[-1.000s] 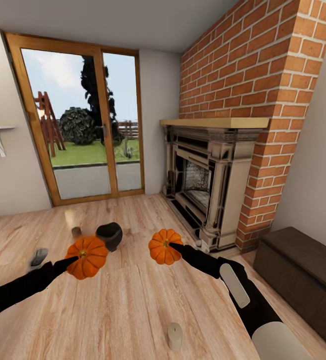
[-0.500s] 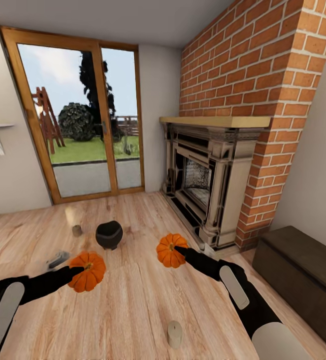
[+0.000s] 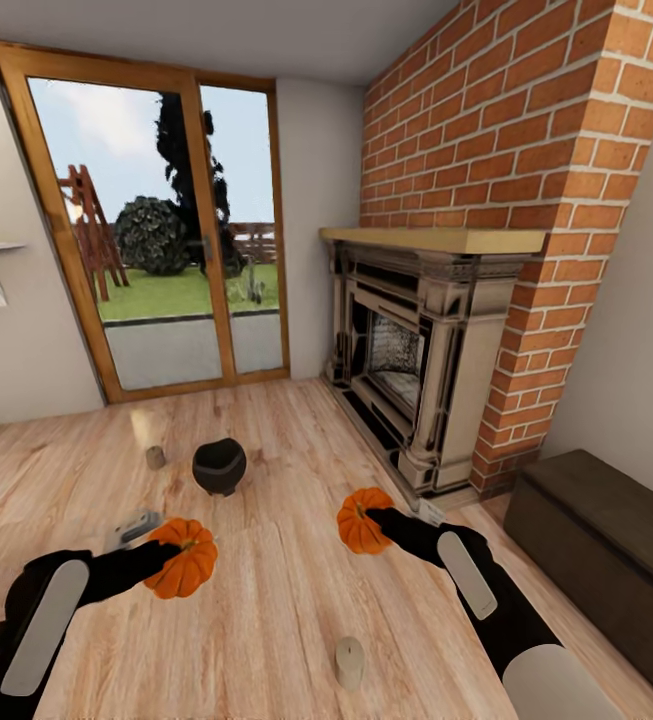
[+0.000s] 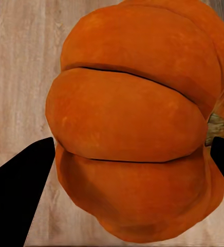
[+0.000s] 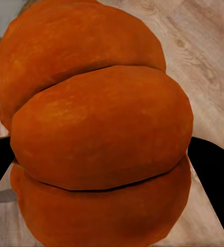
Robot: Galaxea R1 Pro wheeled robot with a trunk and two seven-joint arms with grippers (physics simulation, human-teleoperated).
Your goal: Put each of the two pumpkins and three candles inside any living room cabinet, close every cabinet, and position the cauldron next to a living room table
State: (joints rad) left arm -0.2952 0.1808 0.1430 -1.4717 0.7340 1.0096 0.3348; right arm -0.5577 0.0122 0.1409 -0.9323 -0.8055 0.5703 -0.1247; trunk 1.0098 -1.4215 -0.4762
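I am carrying a pumpkin (image 3: pixel 184 570) clamped in the left jaws (image 3: pixel 156 552) at 10 o'clock and the other pumpkin (image 3: pixel 362 521) clamped in the right jaws (image 3: pixel 379 518) at 1 o'clock, above the floor (image 3: pixel 266 620). I judge the next move is shifting both held pumpkins slightly above the floor. No writing is showing.

Red-brick fireplace (image 3: pixel 416 370) with wooden mantel (image 3: pixel 431 240), beside wood-framed glass doors (image 3: pixel 156 230).
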